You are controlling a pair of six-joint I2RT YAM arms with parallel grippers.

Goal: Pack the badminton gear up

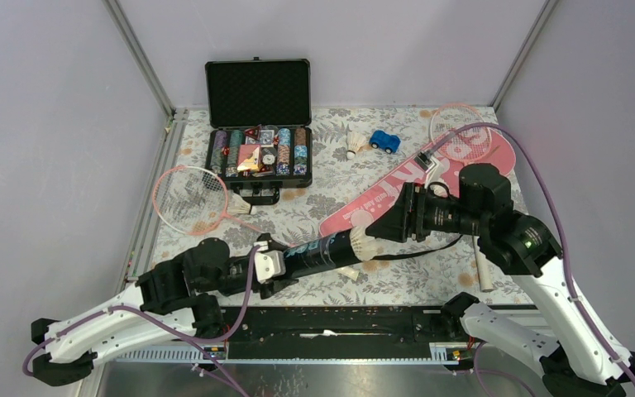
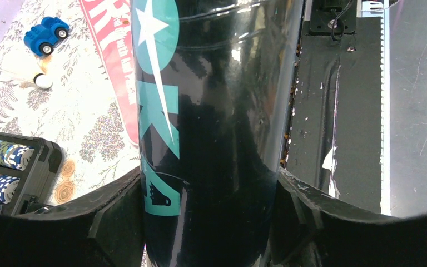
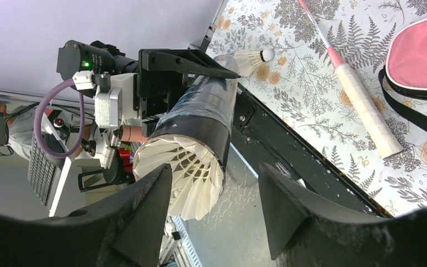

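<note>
The left end effector (image 1: 274, 265) is clamped on the black tube (image 1: 318, 255), which slants over the near edge of the desk (image 1: 397, 281). A shuttlecock (image 3: 192, 178) protrudes from the tube's mouth, between the spread fingers of the right end effector (image 3: 214, 169). A skewed push could crush its feathers or twist the tube loose. Farther off, a second shuttlecock (image 1: 353, 142) lies unpacked.

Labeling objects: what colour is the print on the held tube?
Teal print on a glossy black tube, clearest in the left wrist view.
</note>
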